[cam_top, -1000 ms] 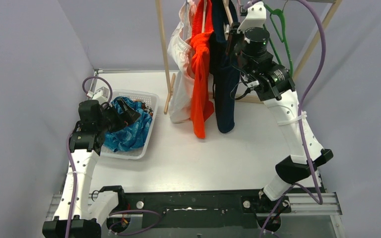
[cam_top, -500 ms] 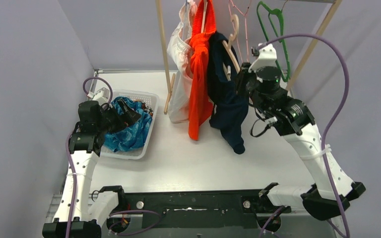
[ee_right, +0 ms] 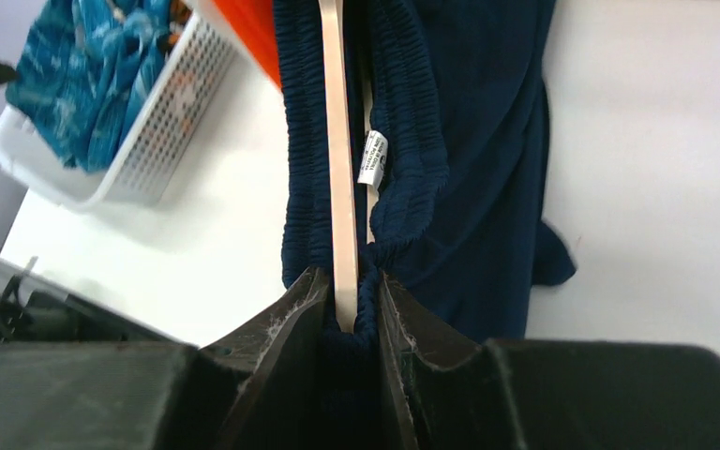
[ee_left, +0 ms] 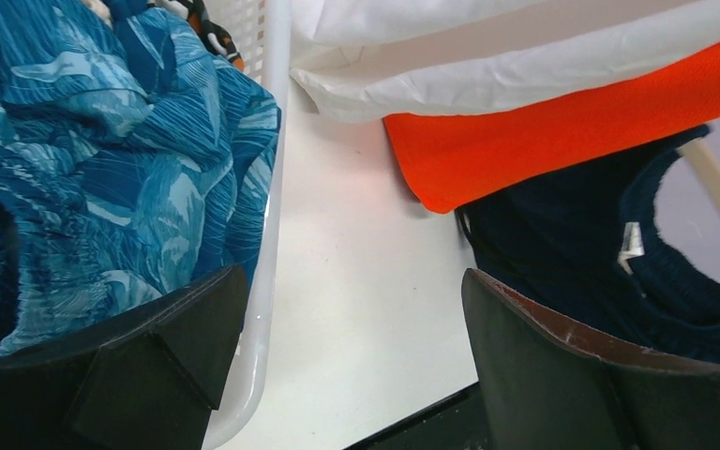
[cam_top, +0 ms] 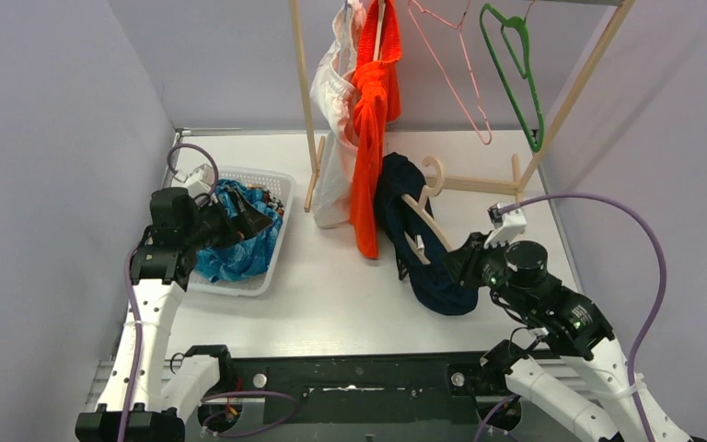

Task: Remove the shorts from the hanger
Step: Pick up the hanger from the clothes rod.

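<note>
the right gripper [ee_right: 347, 309] is closed on the cream hanger [ee_right: 336, 141], which carries the dark navy shorts [ee_right: 487, 141]. the left gripper [ee_left: 347, 328] is wide open over the rim of the white basket [ee_left: 267, 234].

The left arm [cam_top: 152, 313] is standing upright along the table's left edge, the left gripper [ee_left: 352, 309] pointing rightward with jaws spread wide, holding nothing. The right arm [cam_top: 562, 318] is leaning low over the near right corner, the right gripper [ee_right: 347, 300] pinching the wooden hanger [ee_right: 339, 141] between nearly closed jaws.
</note>
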